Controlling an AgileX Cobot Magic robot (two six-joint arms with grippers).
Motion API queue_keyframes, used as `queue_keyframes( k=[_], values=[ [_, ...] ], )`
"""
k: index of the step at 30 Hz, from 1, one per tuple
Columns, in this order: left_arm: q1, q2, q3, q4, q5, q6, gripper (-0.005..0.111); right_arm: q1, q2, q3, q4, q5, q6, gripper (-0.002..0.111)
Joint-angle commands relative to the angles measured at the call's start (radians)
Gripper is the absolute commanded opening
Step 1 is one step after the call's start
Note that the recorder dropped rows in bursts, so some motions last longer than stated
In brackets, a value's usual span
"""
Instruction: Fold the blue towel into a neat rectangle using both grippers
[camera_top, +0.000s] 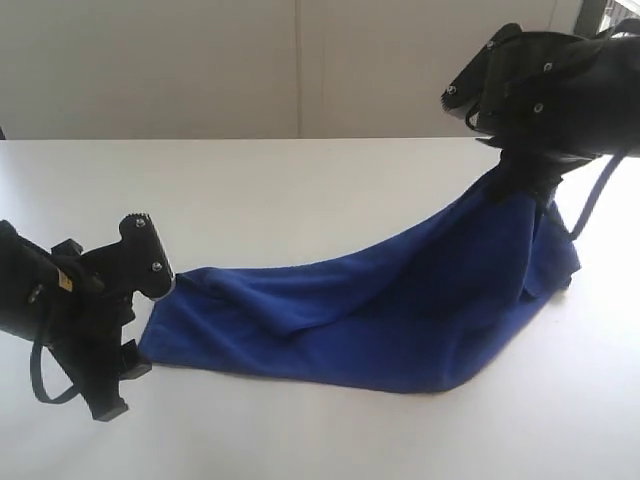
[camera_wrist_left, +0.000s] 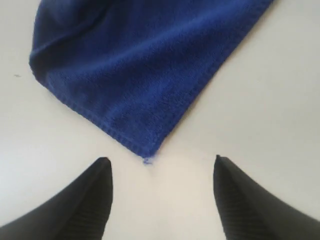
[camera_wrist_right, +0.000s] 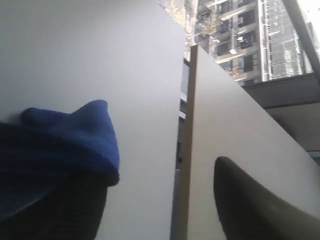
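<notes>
My left hand (camera_top: 148, 325) lies low at the lower left of the exterior view, released, its fingers spread either side of the nearest corner of the blue towel (camera_top: 400, 310) and just short of its hemmed edge. My right hand (camera_top: 533, 178) hangs at the upper right, fingers apart, the towel's raised end draped over one of them. From there the cloth slopes down to lie rumpled on the white table (camera_top: 300, 190), with open surface above and below it
</notes>
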Motion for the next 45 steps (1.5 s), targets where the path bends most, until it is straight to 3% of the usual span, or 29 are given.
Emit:
queue_keyframes(
  k=[1,5,9,13,18,25,26,27,31,32,41,45],
  values=[
    [-0.007,0.043,0.01,-0.036,0.007,-0.009,0.063,-0.006,-0.003,-0.004,0.113,-0.113,-0.065,0.061],
    [-0.007,0.05,0.01,-0.038,-0.013,-0.009,0.063,-0.006,-0.007,-0.004,0.107,-0.085,-0.031,0.073],
    [-0.007,0.048,0.003,-0.07,-0.031,-0.009,0.058,-0.006,-0.092,-0.004,0.071,-0.044,-0.026,0.073],
    [-0.007,0.048,0.003,-0.092,-0.028,-0.011,0.056,-0.006,-0.206,-0.004,0.168,-0.079,-0.006,0.073],
    [-0.007,0.048,0.003,-0.163,0.006,-0.011,0.056,-0.006,-0.332,-0.004,0.474,0.003,-0.129,0.062],
    [-0.012,0.045,0.003,-0.186,-0.022,-0.037,0.055,-0.006,-0.358,0.002,0.606,0.127,-0.222,0.052],
    [-0.025,0.039,0.002,-0.188,-0.022,-0.047,0.052,-0.006,-0.358,0.015,0.636,0.129,-0.248,0.047],
    [-0.041,0.025,-0.009,-0.188,-0.02,-0.046,0.042,-0.006,-0.358,0.041,0.675,0.122,-0.294,0.038],
    [-0.065,0.004,-0.025,-0.188,-0.09,-0.046,0.005,-0.006,-0.358,0.133,0.685,0.078,-0.309,0.023],
    [-0.065,0.013,-0.025,-0.188,-0.132,-0.047,0.0,-0.006,-0.358,0.159,0.685,0.061,-0.308,0.02],
    [-0.065,0.206,-0.021,-0.186,-0.373,0.052,0.0,-0.006,-0.358,0.315,0.734,-0.002,-0.306,0.016],
    [-0.044,0.294,-0.021,-0.188,-0.397,0.052,0.0,-0.006,-0.358,0.338,0.76,-0.004,-0.306,0.016]
  ],
)
